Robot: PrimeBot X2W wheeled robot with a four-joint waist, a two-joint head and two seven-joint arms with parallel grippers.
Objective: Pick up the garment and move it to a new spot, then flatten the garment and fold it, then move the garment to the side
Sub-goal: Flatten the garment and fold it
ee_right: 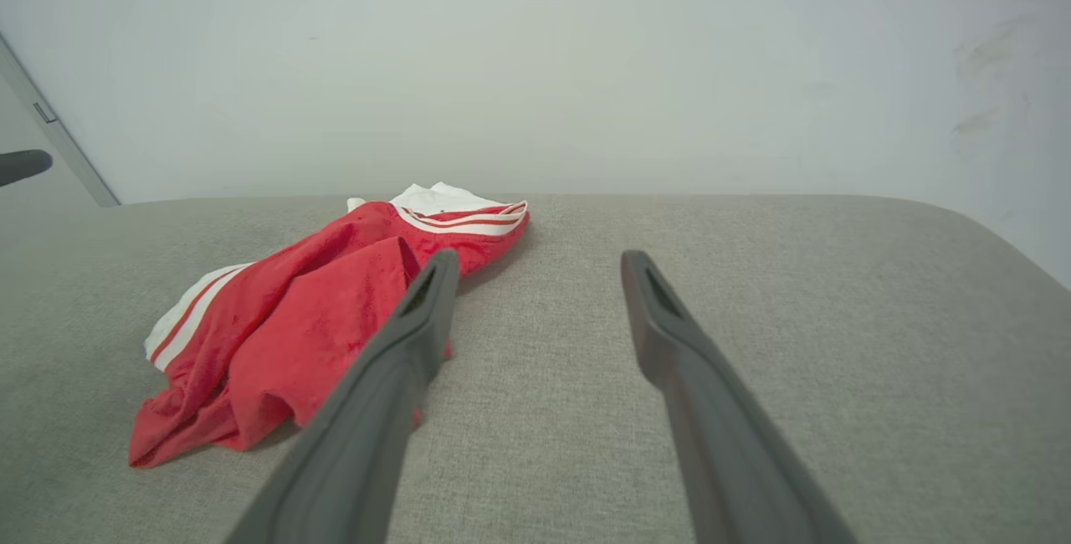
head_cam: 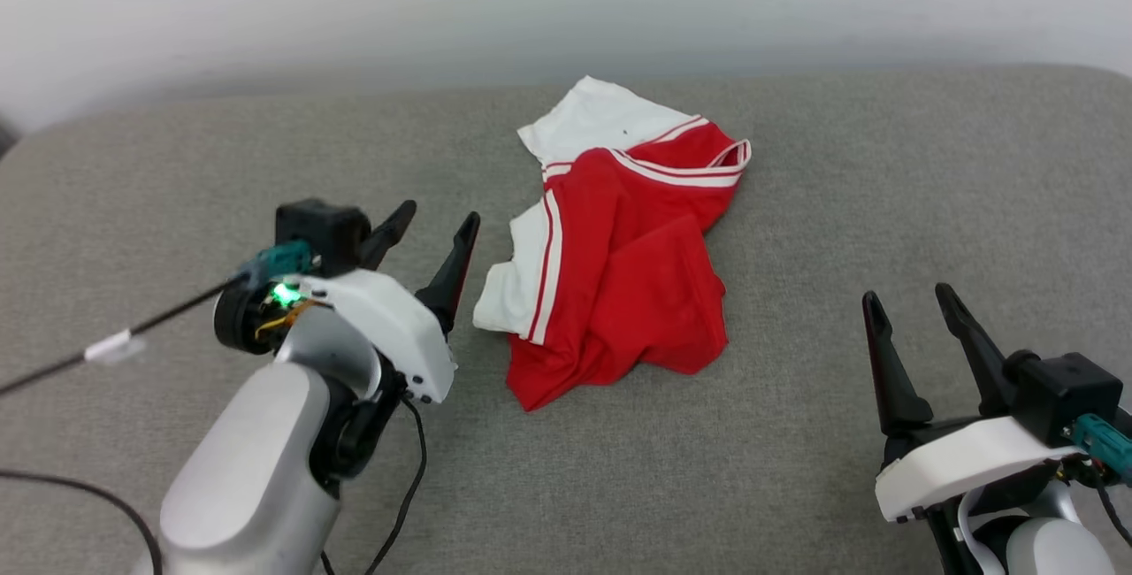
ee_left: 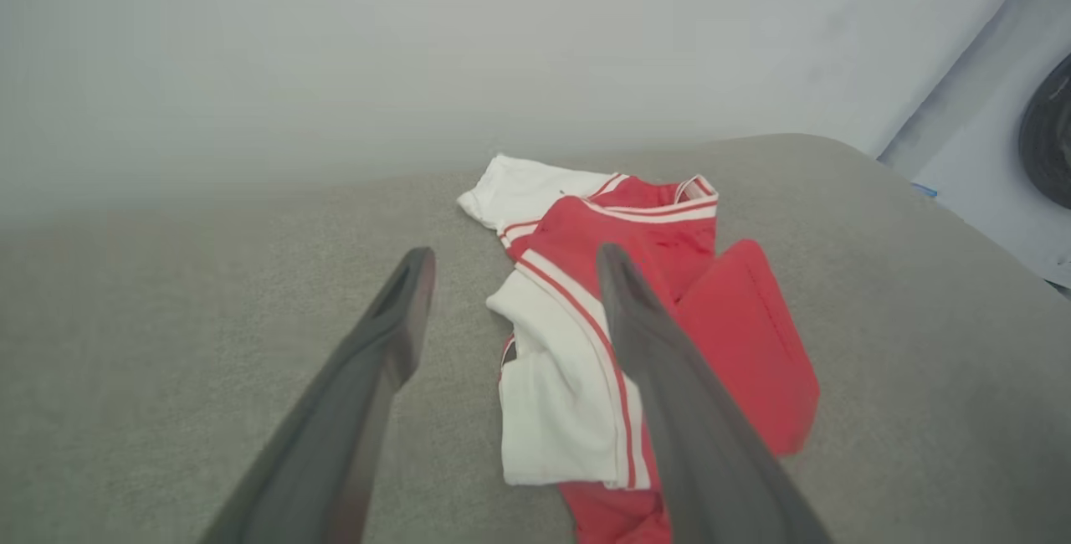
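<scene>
Nearest in the head view is the left arm's pale forearm (head_cam: pixel 248 469). Beyond it the left gripper (head_cam: pixel 440 212) has its fingers spread apart, holding nothing. Just beside its right finger and slightly ahead lies the garment (head_cam: pixel 619 274), crumpled on the grey cushion (head_cam: pixel 840 195). The right gripper (head_cam: pixel 908 294), fingers likewise apart and empty, sits well apart from the cloth, which lies off its left finger.

In the left wrist view, the left gripper (ee_left: pixel 516 255) looks along its fingers at the garment's white sleeve fold (ee_left: pixel 552 410) between them. The red body is partly hidden behind the right finger.

In the right wrist view, the right gripper (ee_right: pixel 542 259) faces bare cushion, and the garment (ee_right: pixel 318 310) sits beyond its left finger.

The likely trouble is a pinch that catches only the top layer of this heap, so the shirt rises bunched or slips free. A finger coming in low could also shove the cloth along instead of grasping it.
</scene>
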